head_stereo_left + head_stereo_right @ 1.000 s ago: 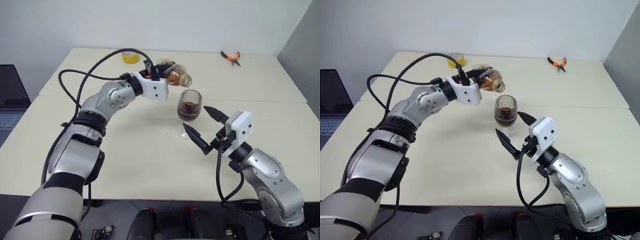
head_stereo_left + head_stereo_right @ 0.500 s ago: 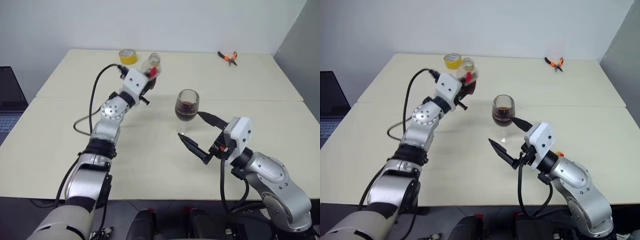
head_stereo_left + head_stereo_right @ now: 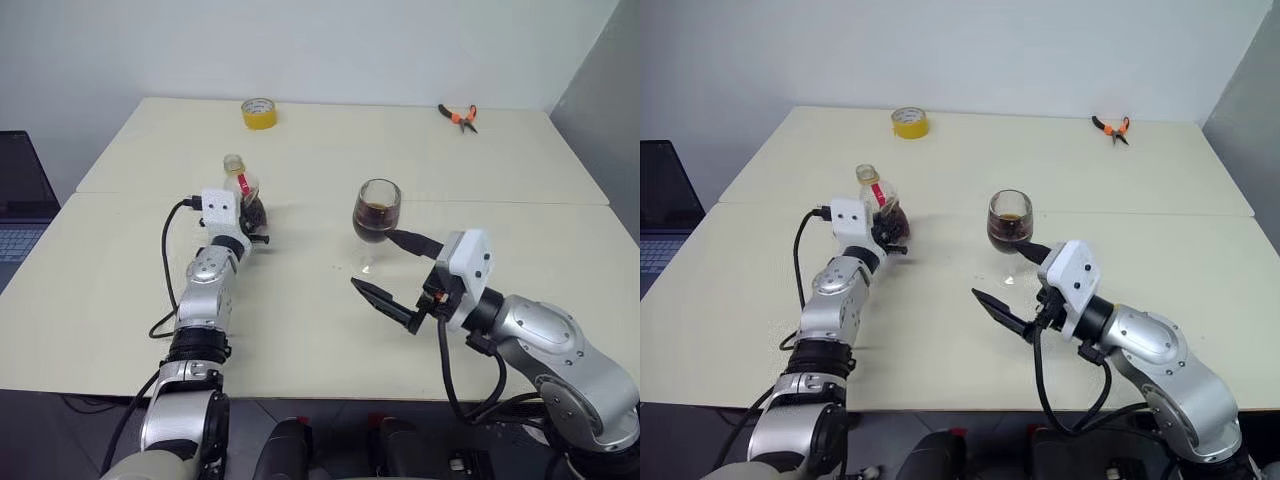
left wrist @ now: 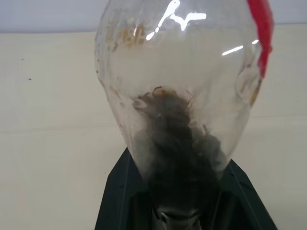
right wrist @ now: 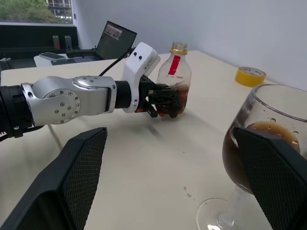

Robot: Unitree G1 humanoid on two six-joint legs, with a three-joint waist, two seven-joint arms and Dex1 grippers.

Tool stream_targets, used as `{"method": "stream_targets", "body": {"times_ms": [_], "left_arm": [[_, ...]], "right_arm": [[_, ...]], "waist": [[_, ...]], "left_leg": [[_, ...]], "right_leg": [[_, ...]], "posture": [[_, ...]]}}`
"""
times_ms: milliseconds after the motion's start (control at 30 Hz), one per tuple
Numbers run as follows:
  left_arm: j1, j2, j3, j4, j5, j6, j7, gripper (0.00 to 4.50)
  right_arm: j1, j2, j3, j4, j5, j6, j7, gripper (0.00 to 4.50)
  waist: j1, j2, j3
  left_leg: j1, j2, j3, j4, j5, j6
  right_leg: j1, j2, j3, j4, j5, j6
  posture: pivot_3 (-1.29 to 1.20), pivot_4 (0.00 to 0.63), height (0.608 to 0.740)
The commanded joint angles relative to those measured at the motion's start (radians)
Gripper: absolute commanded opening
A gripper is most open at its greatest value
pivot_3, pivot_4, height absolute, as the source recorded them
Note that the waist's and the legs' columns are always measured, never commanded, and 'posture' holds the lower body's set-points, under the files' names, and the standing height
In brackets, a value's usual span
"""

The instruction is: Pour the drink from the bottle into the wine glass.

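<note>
Bottle [image 3: 243, 190] upright on cream table [image 3: 300, 330] — white wall [image 3: 320, 45] behind.

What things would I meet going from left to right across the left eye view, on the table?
Small clear plastic bottle with a red label strip → yellow tape roll → clear stemmed wine glass with dark drink → orange-handled pliers.

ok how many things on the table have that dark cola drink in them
2. The wine glass stands near the table's middle, about half full. The bottle, upright to its left in the left tool, holds a little at its base.
</note>
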Motion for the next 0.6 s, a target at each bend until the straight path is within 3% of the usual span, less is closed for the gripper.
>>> {"method": "stream_targets", "body": {"times_ms": [33,500,533,600], "left_arm": [[-0.028,-0.011,0.039,-0.006,-0.039,-0.006,0.021,0.75],[-0.053,-0.001,0.027,0.091,-0.025,-0.059,0.003,0.75],[-0.049,-0.002,0.027,0.085,-0.026,-0.062,-0.001,1.46],[-0.029,-0.002,0.019,0.056,-0.024,-0.064,-0.013,2.02]], "right_arm": [[-0.034,-0.024,-0.025,-0.048,0.045,0.022,0.021,4.50],[-0.046,-0.042,-0.020,-0.038,0.065,0.016,0.024,4.50],[-0.043,-0.043,-0.019,-0.037,0.064,0.014,0.024,4.50],[-0.040,-0.040,-0.018,-0.037,0.059,0.004,0.025,4.50]], "waist": [[0.000,0.000,0.000],[0.001,-0.001,-0.001],[0.001,-0.001,-0.001],[0.001,-0.001,-0.001]], "left_leg": [[0.000,0.000,0.000,0.000,0.000,0.000],[0.000,0.000,0.000,0.000,0.000,0.000],[0.000,0.000,0.000,0.000,0.000,0.000],[0.000,0.000,0.000,0.000,0.000,0.000]], "right_leg": [[0.000,0.000,0.000,0.000,0.000,0.000],[0.000,0.000,0.000,0.000,0.000,0.000],[0.000,0.000,0.000,0.000,0.000,0.000],[0.000,0.000,0.000,0.000,0.000,0.000]], "posture": [[0.00,0.150,0.740],[0.00,0.150,0.740],[0.00,0.150,0.740],[0.00,0.150,0.740]]}}
